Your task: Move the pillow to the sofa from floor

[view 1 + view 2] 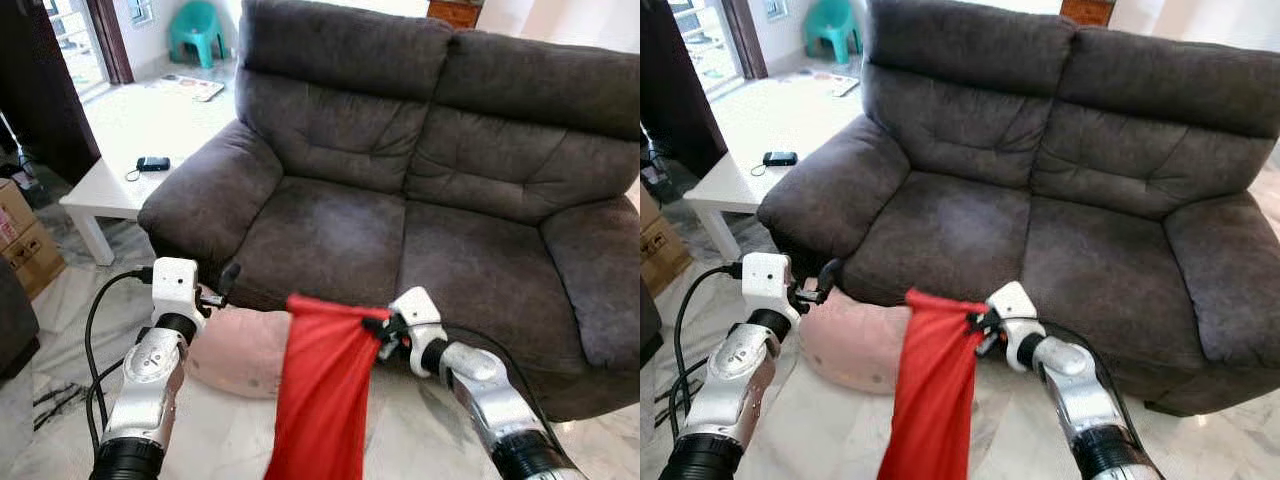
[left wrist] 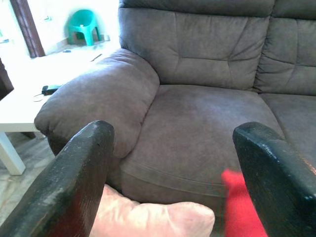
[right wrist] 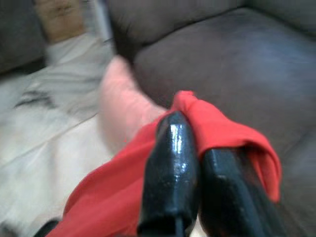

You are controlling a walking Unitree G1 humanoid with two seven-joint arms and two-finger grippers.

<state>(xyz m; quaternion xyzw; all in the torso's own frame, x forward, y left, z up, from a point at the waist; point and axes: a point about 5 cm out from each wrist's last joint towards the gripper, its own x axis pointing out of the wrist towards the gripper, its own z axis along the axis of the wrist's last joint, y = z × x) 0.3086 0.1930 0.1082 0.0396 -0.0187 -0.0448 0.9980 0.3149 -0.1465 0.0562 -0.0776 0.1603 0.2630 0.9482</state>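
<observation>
At the far left a cardboard box [image 1: 25, 245] stands on the marble floor [image 1: 60, 300], and beyond it a white table [image 1: 110, 185] carries a small black device [image 1: 152, 164] near its edge closest to the sofa. A teal chair [image 1: 195, 30] stands further back by the wall.

The left gripper [image 1: 222, 290] is raised in front of the sofa's left armrest [image 1: 205, 195], its two fingers [image 2: 74, 182] spread wide apart with nothing between them. A black cable [image 1: 100, 320] loops from the wrist down toward the floor.

Just beyond and below that gripper, a pink pillow [image 1: 240, 350] lies on the floor, pressed up against the front base of the dark grey sofa [image 1: 420, 180] under its left seat cushion.

To the right of the pillow, a red cloth [image 1: 320, 400] hangs down in a long fold in front of the pillow's right end. Its top corner is bunched and pinched in the right gripper [image 1: 380, 328], whose fingers [image 3: 173, 173] are pressed together on the fabric. That gripper is held in front of the seam between the two seat cushions, level with the seat's front edge.
</observation>
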